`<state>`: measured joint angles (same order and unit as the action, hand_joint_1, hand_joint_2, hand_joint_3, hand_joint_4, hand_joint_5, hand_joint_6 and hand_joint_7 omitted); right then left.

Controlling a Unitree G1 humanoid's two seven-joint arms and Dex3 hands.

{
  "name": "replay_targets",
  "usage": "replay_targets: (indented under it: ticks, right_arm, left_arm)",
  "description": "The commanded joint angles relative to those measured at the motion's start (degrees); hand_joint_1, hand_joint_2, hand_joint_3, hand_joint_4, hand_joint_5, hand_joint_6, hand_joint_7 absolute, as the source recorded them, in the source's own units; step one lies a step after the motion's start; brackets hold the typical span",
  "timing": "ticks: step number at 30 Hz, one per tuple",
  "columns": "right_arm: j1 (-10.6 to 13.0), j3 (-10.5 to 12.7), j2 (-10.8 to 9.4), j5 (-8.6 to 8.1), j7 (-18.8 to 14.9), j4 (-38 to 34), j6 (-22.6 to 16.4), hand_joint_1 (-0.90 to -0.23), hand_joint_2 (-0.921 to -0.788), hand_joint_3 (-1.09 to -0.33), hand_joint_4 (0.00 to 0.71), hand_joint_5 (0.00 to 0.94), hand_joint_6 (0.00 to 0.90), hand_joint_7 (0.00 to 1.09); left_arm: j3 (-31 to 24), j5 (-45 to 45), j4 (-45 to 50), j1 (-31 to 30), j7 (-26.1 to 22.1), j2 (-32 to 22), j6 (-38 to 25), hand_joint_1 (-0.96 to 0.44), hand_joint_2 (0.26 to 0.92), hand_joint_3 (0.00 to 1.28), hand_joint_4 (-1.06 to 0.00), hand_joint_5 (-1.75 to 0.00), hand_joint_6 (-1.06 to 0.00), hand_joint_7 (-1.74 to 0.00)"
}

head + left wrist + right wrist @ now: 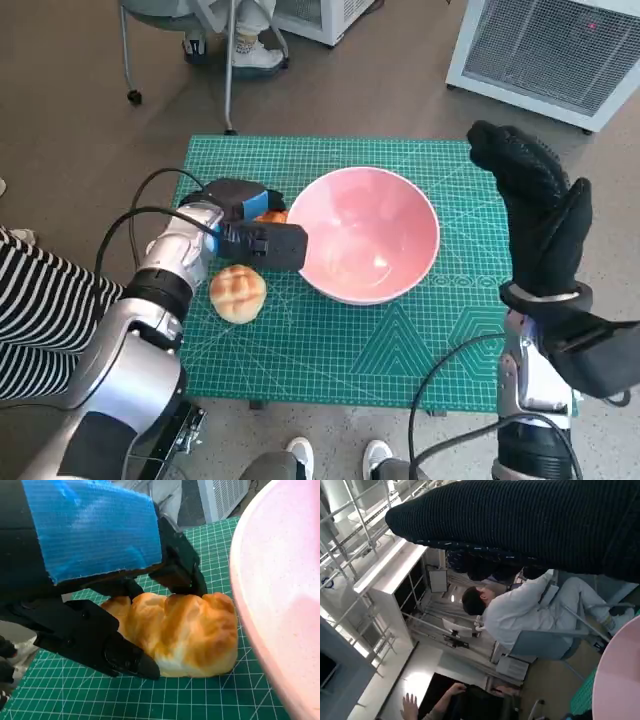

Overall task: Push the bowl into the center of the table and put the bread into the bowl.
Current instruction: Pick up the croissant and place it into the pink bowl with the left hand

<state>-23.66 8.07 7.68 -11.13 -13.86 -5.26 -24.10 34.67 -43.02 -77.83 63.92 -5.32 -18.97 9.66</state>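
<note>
— Since the pink bowl (370,236) already sits about mid-mat, is the push done?
— I judge so; it stands upright near the middle of the green cutting mat (440,340), and nothing lies in it, so the bread step is not yet done.
— Where is the bread?
— 2 pieces lie on the mat. A golden loaf-shaped bread (175,632) rests just beside the bowl's rim. A round bun (238,293) lies near it, apart from the bowl.
— And the left hand (245,225)?
— Its black fingers (100,642) straddle the loaf, one on each side, touching or nearly so. Likely it is set to pinch and lift; whether it grips firmly, I cannot tell.
— The right hand (540,215)?
— Raised upright over the mat's edge beside the bowl, fingers extended, holding nothing, probably kept clear.
</note>
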Motion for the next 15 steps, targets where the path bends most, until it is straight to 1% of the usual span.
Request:
replay_targets:
  ticks: [1, 10, 15]
  right_arm:
    - [1.38, 0.09, 0.07, 0.14, 0.45, -0.14, 0.43, -0.719, -0.921, -0.68, 0.205, 0.0, 0.174, 0.33]
    - [1.22, -0.01, -0.04, 0.23, 0.47, -0.51, 0.32, -0.721, -0.921, -0.686, 0.204, 0.0, 0.169, 0.34]
    - [1.42, -0.07, -0.01, 0.31, 0.42, -0.36, 0.22, -0.717, -0.921, -0.687, 0.204, 0.0, 0.168, 0.34]
  left_arm:
    - [0.59, -0.89, -0.88, -1.18, -0.08, -0.5, -0.11, 0.0, 0.92, 0.12, -0.67, -1.22, -0.53, -1.2]
    - [0.31, -0.4, -0.8, -0.89, 0.66, -1.23, -0.38, 0.0, 0.921, 0.1, -0.68, -1.22, -0.55, -1.18]
    - [-0.97, 0.78, -0.38, 0.31, 0.56, -2.35, 0.16, 0.0, 0.92, 0.1, -0.69, -1.23, -0.56, -1.16]
